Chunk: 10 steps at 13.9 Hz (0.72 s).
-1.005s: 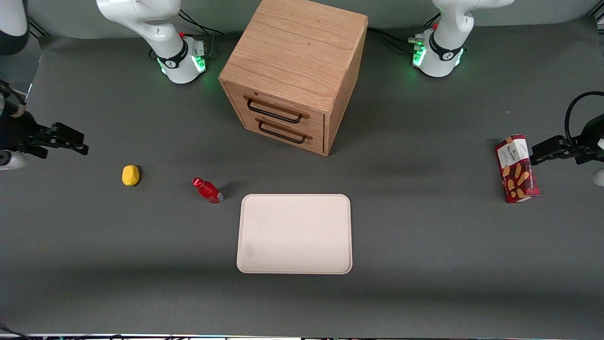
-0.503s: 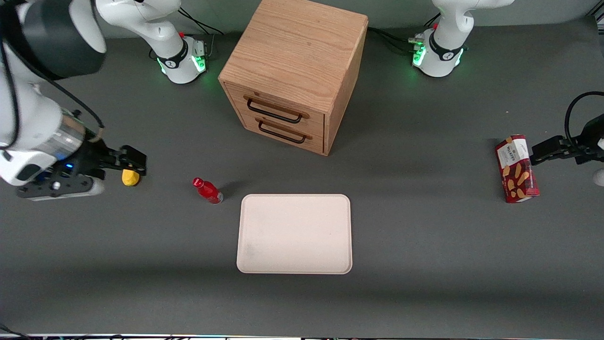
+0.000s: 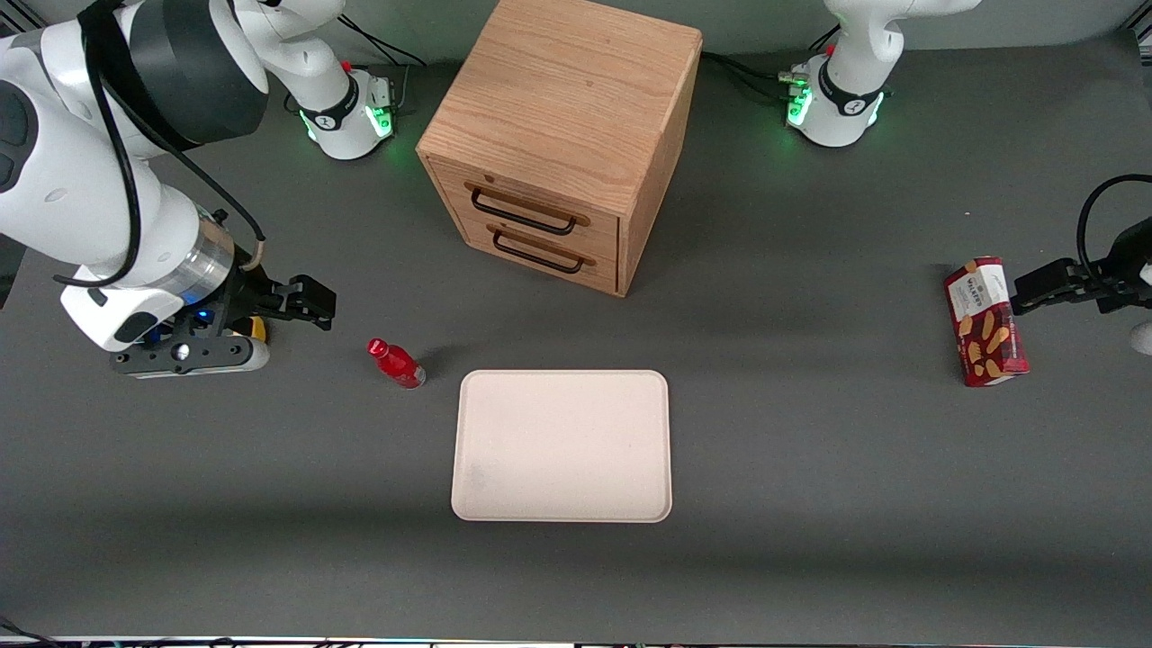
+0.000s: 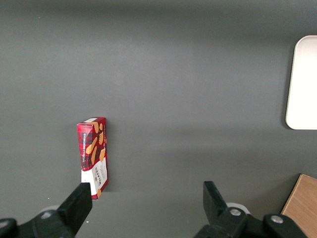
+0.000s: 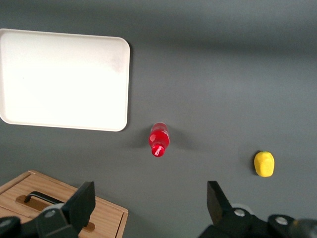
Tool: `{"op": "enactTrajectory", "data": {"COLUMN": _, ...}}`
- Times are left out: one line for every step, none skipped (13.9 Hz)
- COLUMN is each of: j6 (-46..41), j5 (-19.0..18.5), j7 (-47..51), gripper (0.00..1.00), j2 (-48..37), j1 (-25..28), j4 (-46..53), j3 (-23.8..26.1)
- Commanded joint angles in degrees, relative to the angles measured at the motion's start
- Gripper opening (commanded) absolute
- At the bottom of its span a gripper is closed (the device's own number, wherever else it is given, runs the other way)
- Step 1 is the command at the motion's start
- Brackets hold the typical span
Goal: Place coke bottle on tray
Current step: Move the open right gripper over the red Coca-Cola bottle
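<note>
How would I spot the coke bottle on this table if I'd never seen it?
Find the big wooden drawer cabinet, then the cream tray in front of it. The coke bottle stands on the table beside that tray, toward the working arm's open gripper. It is small and all red, unlike the yellow lump.

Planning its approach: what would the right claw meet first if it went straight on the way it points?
Probably the bottle, or the bare table just beside it; depth is unclear. The open claw hangs above them with nothing between.
</note>
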Motion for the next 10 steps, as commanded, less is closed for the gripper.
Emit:
{"op": "enactTrajectory", "data": {"j6": 1.28, "j5": 0.58, "j7": -0.02, "gripper": 1.00, "j2": -6.43, "j1": 0.25, "j4": -8.91, "j3": -0.28}}
{"op": "enactTrajectory", "data": {"j6": 1.54, "j5": 0.58, "j7": -0.02, "gripper": 1.00, "j2": -7.48, "j1": 0.69, "j4": -10.41, "j3": -0.28}}
{"op": "enactTrajectory", "data": {"j6": 2.33, "j5": 0.49, "j7": -0.02, "gripper": 1.00, "j2": -8.36, "j1": 1.48, "j4": -11.73, "j3": -0.37}}
{"op": "enactTrajectory", "data": {"j6": 3.29, "j5": 0.49, "j7": -0.02, "gripper": 1.00, "j2": -9.24, "j1": 1.57, "j4": -14.00, "j3": -0.37}}
{"op": "enactTrajectory", "data": {"j6": 5.74, "j5": 0.49, "j7": -0.11, "gripper": 1.00, "j2": -10.21, "j1": 1.66, "j4": -16.90, "j3": -0.37}}
{"op": "enactTrajectory", "data": {"j6": 9.42, "j5": 0.49, "j7": -0.11, "gripper": 1.00, "j2": -11.35, "j1": 1.66, "j4": -20.84, "j3": -0.46}}
{"op": "enactTrajectory", "data": {"j6": 13.72, "j5": 0.49, "j7": -0.11, "gripper": 1.00, "j2": -12.58, "j1": 1.66, "j4": -25.41, "j3": -0.46}}
{"op": "enactTrajectory", "data": {"j6": 17.24, "j5": 0.49, "j7": -0.11, "gripper": 1.00, "j2": -13.28, "j1": 1.66, "j4": -29.02, "j3": -0.46}}
{"op": "enactTrajectory", "data": {"j6": 19.80, "j5": 0.49, "j7": -0.11, "gripper": 1.00, "j2": -13.38, "j1": 1.57, "j4": -31.41, "j3": -0.55}}
{"op": "enactTrajectory", "data": {"j6": 21.91, "j5": 0.49, "j7": -0.11, "gripper": 1.00, "j2": -13.21, "j1": 1.57, "j4": -33.00, "j3": -0.64}}
